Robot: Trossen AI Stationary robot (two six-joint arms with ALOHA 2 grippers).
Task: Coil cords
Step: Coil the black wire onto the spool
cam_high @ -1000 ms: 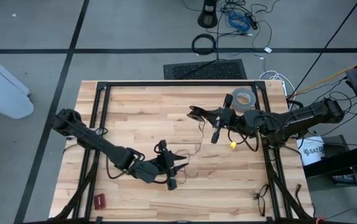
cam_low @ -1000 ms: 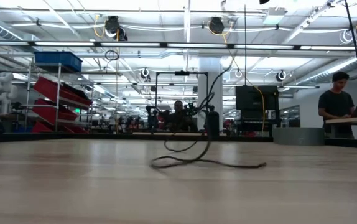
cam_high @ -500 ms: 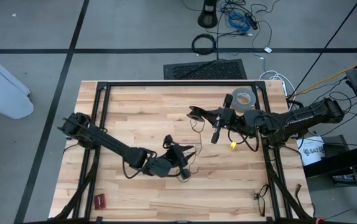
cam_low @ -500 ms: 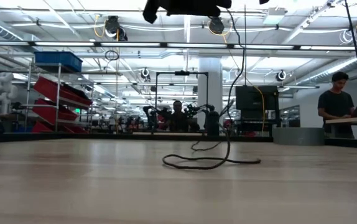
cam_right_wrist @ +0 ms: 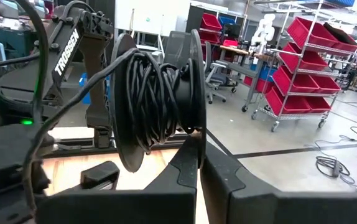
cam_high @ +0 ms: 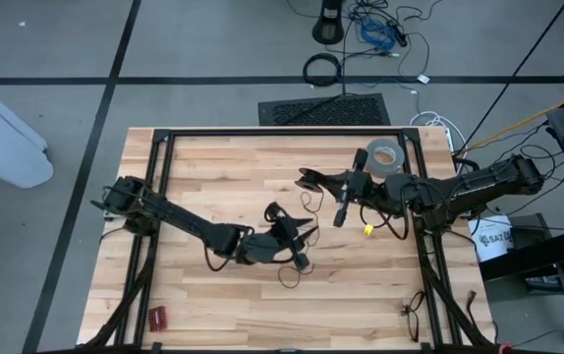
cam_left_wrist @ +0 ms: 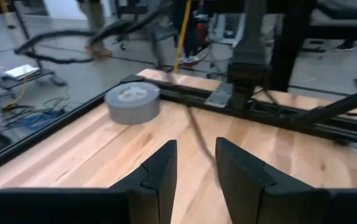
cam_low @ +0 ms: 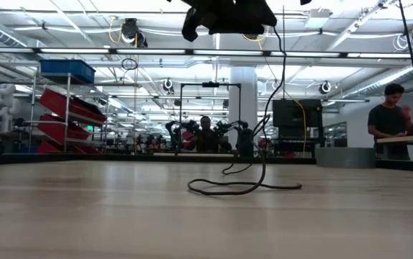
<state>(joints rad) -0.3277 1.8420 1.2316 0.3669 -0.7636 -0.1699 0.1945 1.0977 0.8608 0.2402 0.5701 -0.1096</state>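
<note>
From above, the wooden counter (cam_high: 213, 167) has a black frame along its far edge and both sides, and the broad stretch of boards between the left rail and the centre lies bare. The left claw (cam_high: 302, 236) reaches to the middle of the counter, its fingers partly apart, with the thin black cord (cam_high: 292, 273) looping on the boards just beside it towards the near edge. The right claw (cam_high: 307, 179) is extended from the right side towards the centre, closed on a small black spool (cam_high: 310, 178). A grey tape roll (cam_high: 385, 157) lies by the far right corner, close to the frame, and a small yellow piece (cam_high: 368, 229) lies right of centre. A red item (cam_high: 157, 317) lies near the front left edge. From counter height, the cord (cam_low: 242, 185) lies in a flat loop on the boards and rises in one strand to a dark claw (cam_low: 228, 14) at the top; the counter on both sides of the loop is open. A person (cam_low: 390, 119) stands far off at right. In the left wrist view, the two dark fingers (cam_left_wrist: 160, 177) stand with a gap between them; it cannot be told whether they grip the blurred strand (cam_left_wrist: 197, 130) running ahead towards the tape roll (cam_left_wrist: 132, 102) and the frame. In the right wrist view, the closed fingers (cam_right_wrist: 188, 168) clamp the spool (cam_right_wrist: 157, 102), which is wound with black cord.
</note>
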